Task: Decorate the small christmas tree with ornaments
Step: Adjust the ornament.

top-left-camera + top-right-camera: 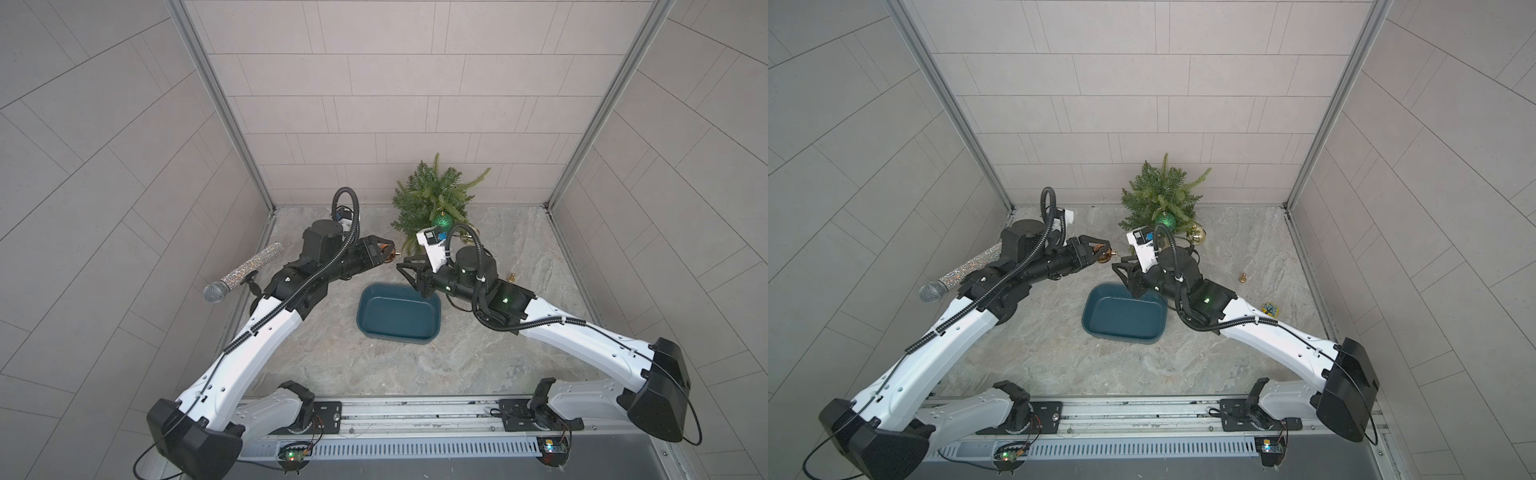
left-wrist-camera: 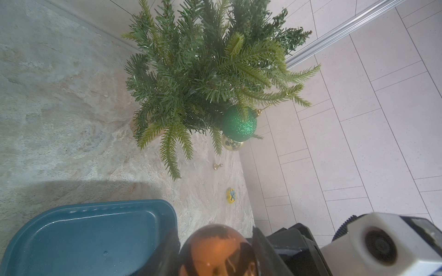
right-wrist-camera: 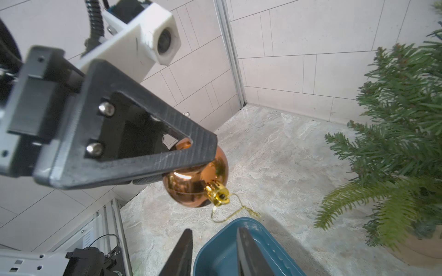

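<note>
Left gripper (image 1: 384,249) clamped on copper ball (image 3: 191,188), cap and string (image 3: 229,215) turned toward your right gripper (image 3: 214,229), likely so it can take the loop. Right jaws apart, empty, over tray (image 1: 395,311) far corner. Tree (image 1: 432,195) at tabletop's back edge: green ball (image 1: 442,220) hung, gold ball (image 1: 1196,234) low beside it

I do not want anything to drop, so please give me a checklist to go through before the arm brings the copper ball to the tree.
1. The left gripper is closed on the copper ball: ok.
2. The string loop hangs free from the ball's cap: ok.
3. The right gripper is open and empty: ok.
4. The green ball hangs on the tree: ok.
5. The gold ball hangs on a branch: cannot tell; it sits low beside the tree.
</note>
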### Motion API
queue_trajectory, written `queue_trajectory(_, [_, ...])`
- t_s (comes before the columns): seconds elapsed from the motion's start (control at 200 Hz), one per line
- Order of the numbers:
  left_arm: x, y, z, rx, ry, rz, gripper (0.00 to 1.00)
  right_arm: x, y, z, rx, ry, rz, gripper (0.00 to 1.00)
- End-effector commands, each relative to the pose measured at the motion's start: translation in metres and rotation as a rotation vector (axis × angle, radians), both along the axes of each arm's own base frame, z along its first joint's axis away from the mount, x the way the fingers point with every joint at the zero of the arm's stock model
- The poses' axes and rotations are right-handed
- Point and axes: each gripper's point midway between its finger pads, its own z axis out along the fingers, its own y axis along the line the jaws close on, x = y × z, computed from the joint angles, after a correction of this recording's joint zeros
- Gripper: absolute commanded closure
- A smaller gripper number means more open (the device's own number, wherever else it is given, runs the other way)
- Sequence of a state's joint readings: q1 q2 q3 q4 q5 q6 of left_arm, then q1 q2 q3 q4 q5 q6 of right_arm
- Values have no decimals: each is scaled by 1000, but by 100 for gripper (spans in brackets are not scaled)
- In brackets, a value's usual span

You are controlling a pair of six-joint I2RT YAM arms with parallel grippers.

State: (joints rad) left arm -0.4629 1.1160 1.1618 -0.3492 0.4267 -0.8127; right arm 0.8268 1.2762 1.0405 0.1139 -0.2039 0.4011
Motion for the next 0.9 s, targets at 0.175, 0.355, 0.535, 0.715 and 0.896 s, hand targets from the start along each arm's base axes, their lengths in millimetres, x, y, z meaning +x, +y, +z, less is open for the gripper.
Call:
queue_trajectory(0.175, [-7, -1, 8, -20, -26, -21, 65, 14, -2, 18, 29, -63, -69, 72])
queue_trajectory(0.355, [-7, 0, 6, -19, -24, -19, 65, 14, -1, 20, 33, -73, -67, 91])
queue_trajectory(0.535, [-4, 1, 8, -11, -32, -9, 65, 10, -7, 21, 16, -82, -71, 100])
queue_trajectory(0.715, [3, 3, 13, -4, -46, 13, 66, 11, -18, 22, -2, -93, -98, 100])
queue_trajectory(0.896, [8, -1, 13, -11, -37, 8, 66, 10, -18, 24, -5, -100, -84, 79])
